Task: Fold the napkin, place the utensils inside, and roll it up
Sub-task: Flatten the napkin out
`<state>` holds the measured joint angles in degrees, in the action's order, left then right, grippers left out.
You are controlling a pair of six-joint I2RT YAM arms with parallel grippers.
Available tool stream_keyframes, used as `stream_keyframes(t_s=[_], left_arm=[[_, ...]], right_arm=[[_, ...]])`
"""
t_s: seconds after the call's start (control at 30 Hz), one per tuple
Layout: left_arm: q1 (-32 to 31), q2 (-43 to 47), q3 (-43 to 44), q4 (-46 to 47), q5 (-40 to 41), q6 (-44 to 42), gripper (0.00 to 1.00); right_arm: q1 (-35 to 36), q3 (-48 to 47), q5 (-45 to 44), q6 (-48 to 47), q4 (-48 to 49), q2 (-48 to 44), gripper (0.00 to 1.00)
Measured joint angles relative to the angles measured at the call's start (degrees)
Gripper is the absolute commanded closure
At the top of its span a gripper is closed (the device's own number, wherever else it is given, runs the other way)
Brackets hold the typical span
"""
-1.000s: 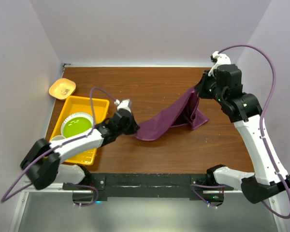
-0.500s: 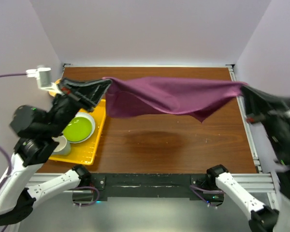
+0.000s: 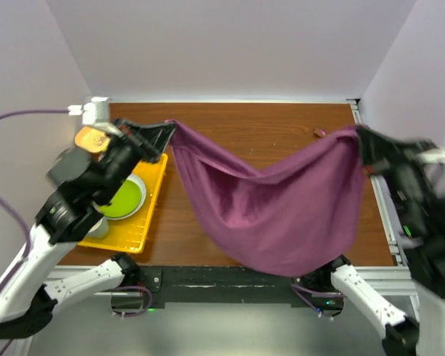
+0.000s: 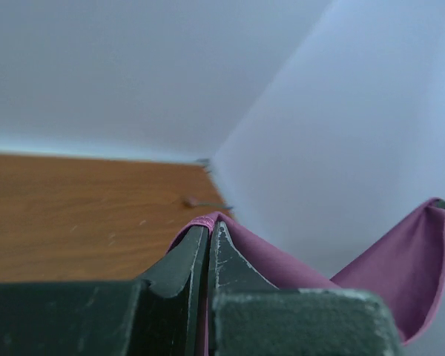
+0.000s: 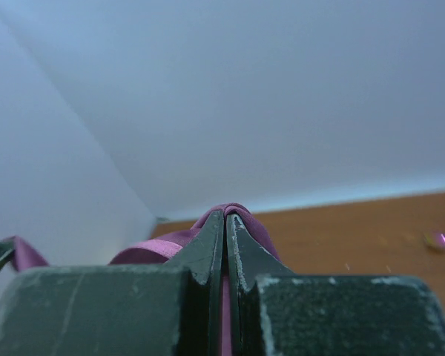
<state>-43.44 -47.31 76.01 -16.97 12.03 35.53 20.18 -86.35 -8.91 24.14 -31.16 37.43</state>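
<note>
While top view shows napkin sagging, wrist views show left tool, right tool clamped on it.

there is one purple napkin. there are two arms, and each has one grabber, so that makes two: the left end effector and the right end effector. there is one brown tabletop. on the left is one yellow tray. in it are one green plate and one pale cup. at the far left is one orange dish. at the far right is one tiny purple bit.
</note>
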Motion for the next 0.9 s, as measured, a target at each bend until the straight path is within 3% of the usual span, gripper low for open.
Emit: stream_keyframes(t_s=[0.13, 0.27, 0.3, 0.37, 0.43, 0.53, 0.67, 0.77, 0.9], left_arm=[[2.64, -15.74, 7.1, -6.62, 10.97, 1.01, 1.0], [14.88, -36.04, 10.56, -8.55, 5.92, 3.41, 0.97], [18.69, -43.17, 11.23, -8.92, 3.41, 4.0, 0.87], [22.88, -52.94, 11.28, -8.9, 0.59, 3.93, 0.6], [26.64, -62.93, 11.43, -8.85, -3.63, 3.37, 0.43], [29.18, -72.43, 13.25, -11.5, -7.34, 1.53, 0.29], [28.09, -71.89, 16.92, -11.72, -9.01, -1.84, 0.27], [25.81, -64.89, 15.21, -8.98, -9.6, -3.63, 0.29], [22.27, -52.65, 7.76, -2.75, -12.15, -3.87, 0.38]], right_arm=[[-0.02, -1.97, -9.6, 1.27, -3.17, 17.92, 1.0], [-2.19, -1.84, -14.62, 0.22, -4.87, 39.08, 1.0], [-3.13, -1.68, -14.12, -0.28, -4.92, 44.68, 0.92], [-5.11, -2.08, -12.5, -1.22, -5.11, 54.23, 0.62], [-7.21, -4.35, -9.18, -2.71, -5.9, 64.94, 0.38], [-9.01, -12.66, -6.97, -5.86, -8.37, 79.12, 0.18], [-9.53, -18.32, -6.08, -8.98, -10.67, 85.5, 0.1], [-9.29, -17.09, -4.44, -9.86, -10.19, 82.05, 0.09], [-8.7, -12.33, -1.51, -9.73, -8.68, 73.4, 0.12]])
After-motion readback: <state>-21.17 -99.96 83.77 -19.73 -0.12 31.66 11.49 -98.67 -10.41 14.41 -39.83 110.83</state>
